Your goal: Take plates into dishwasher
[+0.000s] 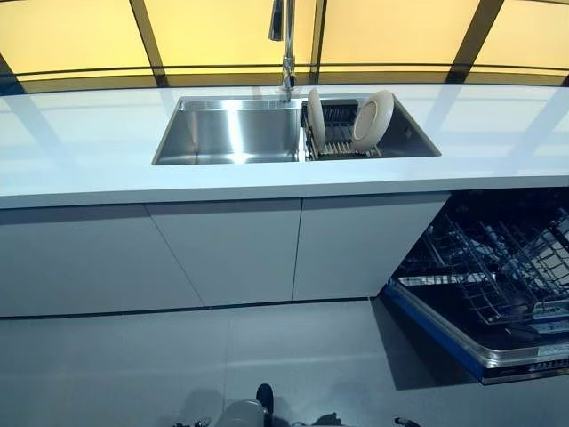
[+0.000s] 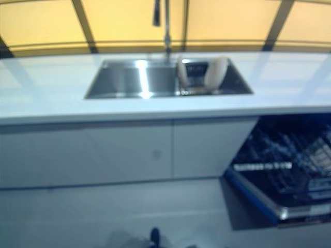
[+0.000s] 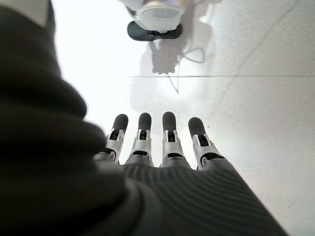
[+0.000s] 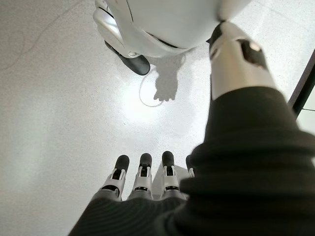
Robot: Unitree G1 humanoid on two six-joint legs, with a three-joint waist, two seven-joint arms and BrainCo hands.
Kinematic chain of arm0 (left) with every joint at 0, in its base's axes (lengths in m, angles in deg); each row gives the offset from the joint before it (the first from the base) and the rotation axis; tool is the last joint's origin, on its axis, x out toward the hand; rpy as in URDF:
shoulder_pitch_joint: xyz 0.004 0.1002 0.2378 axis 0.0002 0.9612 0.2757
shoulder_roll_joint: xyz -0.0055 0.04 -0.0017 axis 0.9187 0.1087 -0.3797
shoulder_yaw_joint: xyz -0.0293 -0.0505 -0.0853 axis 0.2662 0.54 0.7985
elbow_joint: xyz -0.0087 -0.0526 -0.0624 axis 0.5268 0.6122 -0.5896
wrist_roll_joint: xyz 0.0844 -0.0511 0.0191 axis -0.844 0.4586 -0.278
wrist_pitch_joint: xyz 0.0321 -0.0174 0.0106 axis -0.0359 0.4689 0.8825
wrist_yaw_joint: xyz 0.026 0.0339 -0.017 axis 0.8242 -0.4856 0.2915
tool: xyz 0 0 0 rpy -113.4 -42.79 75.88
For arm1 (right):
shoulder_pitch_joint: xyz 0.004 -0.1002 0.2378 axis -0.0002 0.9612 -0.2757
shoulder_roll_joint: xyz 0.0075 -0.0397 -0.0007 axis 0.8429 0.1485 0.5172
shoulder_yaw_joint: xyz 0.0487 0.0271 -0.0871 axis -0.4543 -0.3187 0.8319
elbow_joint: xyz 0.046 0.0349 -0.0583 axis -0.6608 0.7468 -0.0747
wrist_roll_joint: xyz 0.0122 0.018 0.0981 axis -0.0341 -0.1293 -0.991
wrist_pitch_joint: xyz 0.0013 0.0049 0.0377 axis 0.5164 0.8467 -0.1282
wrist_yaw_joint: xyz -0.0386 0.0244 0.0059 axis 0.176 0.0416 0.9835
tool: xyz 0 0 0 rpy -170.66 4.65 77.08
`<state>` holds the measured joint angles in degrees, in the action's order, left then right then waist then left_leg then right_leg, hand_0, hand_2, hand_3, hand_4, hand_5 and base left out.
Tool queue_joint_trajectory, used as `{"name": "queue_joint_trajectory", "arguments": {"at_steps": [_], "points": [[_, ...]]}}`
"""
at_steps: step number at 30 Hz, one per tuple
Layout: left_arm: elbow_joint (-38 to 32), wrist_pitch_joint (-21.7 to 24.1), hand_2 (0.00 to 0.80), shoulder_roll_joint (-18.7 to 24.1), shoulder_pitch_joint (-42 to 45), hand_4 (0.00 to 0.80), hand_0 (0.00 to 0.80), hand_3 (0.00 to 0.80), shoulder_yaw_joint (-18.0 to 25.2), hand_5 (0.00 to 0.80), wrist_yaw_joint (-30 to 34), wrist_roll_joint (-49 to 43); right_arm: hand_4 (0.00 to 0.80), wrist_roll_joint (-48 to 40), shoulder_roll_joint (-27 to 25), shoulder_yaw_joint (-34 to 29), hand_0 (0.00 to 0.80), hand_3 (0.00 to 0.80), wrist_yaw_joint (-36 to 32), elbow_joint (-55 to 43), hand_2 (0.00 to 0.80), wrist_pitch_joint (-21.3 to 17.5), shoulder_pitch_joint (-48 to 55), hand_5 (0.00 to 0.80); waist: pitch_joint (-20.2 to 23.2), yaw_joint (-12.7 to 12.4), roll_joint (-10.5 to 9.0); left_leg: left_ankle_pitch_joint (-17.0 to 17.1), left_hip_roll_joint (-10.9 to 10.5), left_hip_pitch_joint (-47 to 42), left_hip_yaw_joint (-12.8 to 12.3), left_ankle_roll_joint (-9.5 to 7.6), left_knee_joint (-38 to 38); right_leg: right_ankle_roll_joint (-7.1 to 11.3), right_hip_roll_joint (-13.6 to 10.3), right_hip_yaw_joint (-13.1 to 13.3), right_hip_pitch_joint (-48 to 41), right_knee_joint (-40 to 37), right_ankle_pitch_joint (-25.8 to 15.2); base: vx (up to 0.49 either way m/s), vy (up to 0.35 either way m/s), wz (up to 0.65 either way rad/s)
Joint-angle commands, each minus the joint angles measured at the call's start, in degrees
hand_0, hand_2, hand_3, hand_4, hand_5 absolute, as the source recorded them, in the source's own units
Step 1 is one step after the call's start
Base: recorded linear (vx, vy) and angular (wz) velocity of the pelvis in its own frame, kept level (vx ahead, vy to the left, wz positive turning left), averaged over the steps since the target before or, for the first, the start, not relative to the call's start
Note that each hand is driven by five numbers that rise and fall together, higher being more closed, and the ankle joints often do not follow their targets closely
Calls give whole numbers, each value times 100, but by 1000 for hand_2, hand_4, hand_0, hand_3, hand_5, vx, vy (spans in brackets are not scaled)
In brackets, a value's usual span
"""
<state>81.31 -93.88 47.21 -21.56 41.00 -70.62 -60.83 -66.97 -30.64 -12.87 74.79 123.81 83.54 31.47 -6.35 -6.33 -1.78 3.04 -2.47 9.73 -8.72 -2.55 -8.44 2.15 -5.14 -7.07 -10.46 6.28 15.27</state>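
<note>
Two cream plates stand on edge in a dark dish rack [image 1: 336,133] in the right half of the steel sink [image 1: 229,132]: a tilted one [image 1: 372,119] on the right and a thinner one [image 1: 315,116] on the left. The dishwasher [image 1: 498,276] is open at the lower right, its door down and its wire rack [image 1: 507,258] pulled out. My left hand [image 3: 157,142] hangs over the grey floor with straight fingers and holds nothing. My right hand [image 4: 142,179] also points at the floor, fingers straight and empty. My left fingertips just show at the bottom edge of the left eye view.
A white counter [image 1: 89,151] runs across the view above closed grey cabinet doors [image 1: 222,253]. A tall faucet [image 1: 286,44] rises behind the sink. Yellow-lit window panes lie beyond. Grey floor [image 1: 178,365] spreads between me and the cabinets.
</note>
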Motion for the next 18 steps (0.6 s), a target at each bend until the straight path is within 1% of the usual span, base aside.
{"name": "queue_joint_trajectory", "arguments": {"at_steps": [1,2,3,4,5,6,7,8,9,10,11,12,13,14,15,16,17,18], "points": [[72,176,0,-98,-215,0,0,0,47,0,-45,-369,0,-312,-186,-290,0,0,226,-90,0,-94,-68,0,-33,-15,76,-283,338,641,169,206,-472,289,-237,-215,-648,-97,-485,216,181,2],[98,196,0,-78,-239,0,0,0,43,0,-59,-403,0,-458,-162,-416,0,0,330,-43,0,-60,-85,0,25,-8,56,-403,231,562,157,65,-499,401,-365,-208,-666,270,-592,253,220,1],[102,194,0,-75,-252,0,0,0,48,0,-88,-397,0,-480,-151,-498,0,0,378,-30,0,-19,-95,0,59,-8,25,-417,113,447,192,-15,-402,485,-500,-217,-643,544,-873,274,292,0],[85,182,0,-63,-262,0,0,0,69,0,-133,-377,0,-507,-154,-587,0,0,399,-12,0,-20,-100,0,122,-5,46,-373,-59,214,328,-124,-99,583,-725,-94,-381,1446,-1610,250,318,-5],[90,180,0,-30,-284,0,0,0,11,0,-142,-326,0,-597,-157,-643,0,0,425,-24,0,-60,-78,0,158,58,138,-396,-128,33,493,-222,102,611,-690,145,49,2316,-1988,259,340,-13],[87,161,0,14,-284,0,0,0,-34,0,-123,-321,0,-632,-171,-702,0,0,460,-48,0,-129,-43,0,143,171,194,-412,-198,-152,618,-291,231,616,-512,367,565,3001,-2152,251,291,-13],[88,122,0,63,-286,0,0,0,-76,0,-84,-363,0,-635,-210,-729,0,0,480,-111,0,-175,-4,0,112,295,280,-400,-230,-334,744,-315,333,544,-332,434,1130,3407,-2320,242,232,12],[83,68,0,94,-308,0,0,0,-57,0,-75,-407,0,-687,-241,-682,0,0,511,-133,0,-197,4,0,61,387,337,-406,-226,-529,766,-301,422,472,-332,309,1601,3438,-2310,232,152,43],[100,38,0,124,-341,0,0,0,-60,0,-91,-355,0,-782,-278,-633,0,0,528,-128,0,-220,-23,0,11,450,391,-390,-177,-697,762,-263,508,365,-371,136,1852,3134,-2086,221,37,48],[112,21,0,147,-360,0,0,0,-73,0,-96,-294,0,-838,-302,-601,0,0,543,-117,0,-236,-42,0,-41,496,395,-404,-157,-820,738,-226,532,315,-409,5,1938,2736,-1931,283,-116,26],[130,11,0,192,-397,0,0,0,-94,0,-61,-243,0,-875,-348,-571,0,0,565,-91,0,-290,-79,0,-74,551,409,-466,-96,-937,697,-161,541,269,-376,-190,1986,1769,-1808,303,-207,5],[149,33,0,215,-413,0,0,0,-64,0,-22,-292,0,-922,-367,-576,0,0,545,-63,0,-329,-87,0,-96,585,381,-555,-84,-1000,667,-128,503,284,-405,-265,1982,1182,-1847,386,-288,7],[199,66,0,214,-419,0,0,0,-11,0,27,-347,0,-910,-365,-614,0,0,473,-31,0,-379,-79,0,-107,656,261,-740,-193,-1121,683,-92,438,445,-570,-275,2117,385,-2354,410,-283,13],[246,75,0,208,-423,0,0,0,23,0,51,-373,0,-810,-354,-657,0,0,419,-18,0,-415,-64,0,-125,734,212,-889,-231,-1265,758,-80,405,578,-630,-225,2249,-247,-2652,458,-278,19],[253,57,0,215,-417,0,0,0,50,0,58,-361,0,-743,-357,-684,0,0,380,-8,0,-444,-62,0,-139,819,214,-993,-215,-1389,833,-77,369,656,-586,-116,2374,-755,-2772,436,-241,21],[233,42,0,218,-392,0,0,0,65,0,43,-307,0,-602,-367,-705,0,0,320,-18,0,-496,-65,0,-146,880,234,-1143,-171,-1530,886,-86,295,653,-546,-37,2445,-918,-2794,369,-224,29],[228,46,0,212,-372,0,0,0,89,0,56,-285,0,-537,-363,-664,0,0,294,-26,0,-571,-80,0,-140,883,190,-1315,-187,-1564,928,-109,124,588,-541,30,2429,-668,-2726,306,-214,34],[245,59,0,204,-341,0,0,0,90,0,80,-297,0,-466,-339,-628,0,0,311,-17,0,-606,-88,0,-123,870,130,-1463,-200,-1522,914,-144,-93,568,-564,30,2325,-482,-2612,279,-236,38]]}}
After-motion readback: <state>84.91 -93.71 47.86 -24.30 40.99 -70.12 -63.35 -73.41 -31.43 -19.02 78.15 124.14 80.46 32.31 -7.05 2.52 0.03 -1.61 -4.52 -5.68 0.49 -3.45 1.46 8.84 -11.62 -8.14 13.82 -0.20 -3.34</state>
